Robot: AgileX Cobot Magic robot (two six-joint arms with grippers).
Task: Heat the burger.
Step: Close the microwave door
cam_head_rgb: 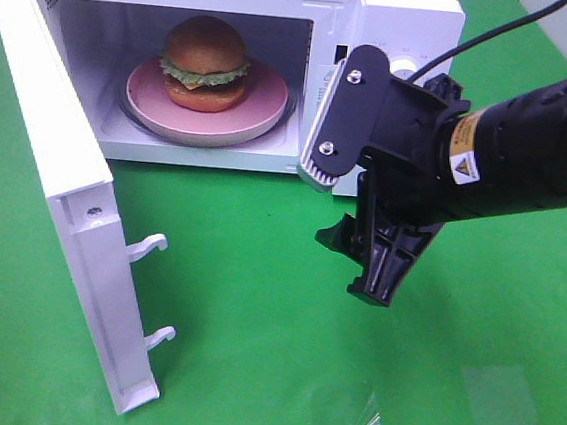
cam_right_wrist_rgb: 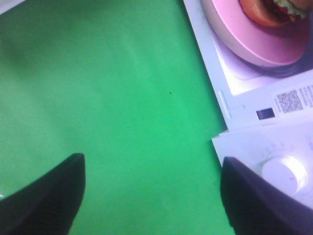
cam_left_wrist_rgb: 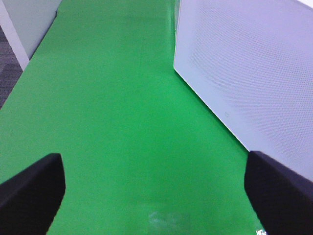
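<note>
Burger (cam_head_rgb: 204, 62) position: on the pink plate (cam_head_rgb: 264, 105), inside the microwave (cam_head_rgb: 383, 11), near the middle of the cavity. The plate rim reaches past the bun on every side, and the plate stops short of the cavity's front edge.

The door (cam_head_rgb: 72, 212) is swung fully open to the left in the high view. Its free edge points toward the front of the bench (cam_head_rgb: 248, 370), and two latch hooks (cam_head_rgb: 149, 248) stick out from that edge. The cavity mouth is unobstructed across its width.

Right end effector (cam_head_rgb: 359, 265): we see it in front of the microwave's control side and above the bench, outside the cavity and touching neither. Its jaws stand wide apart, and in its wrist view only green bench shows between the two dark fingers (cam_right_wrist_rgb: 44, 200). The same view has the plate's edge and the white dial (cam_right_wrist_rgb: 284, 174) close beside one finger.

Left end effector (cam_left_wrist_rgb: 151, 196): it appears only in its own wrist view. The jaws are wide, again with green bench between them. A white dotted panel (cam_left_wrist_rgb: 244, 73) runs along one side, close to one finger. We cannot tell whether this panel is the door.

Open bench lies between the door's free edge and the right end effector.
</note>
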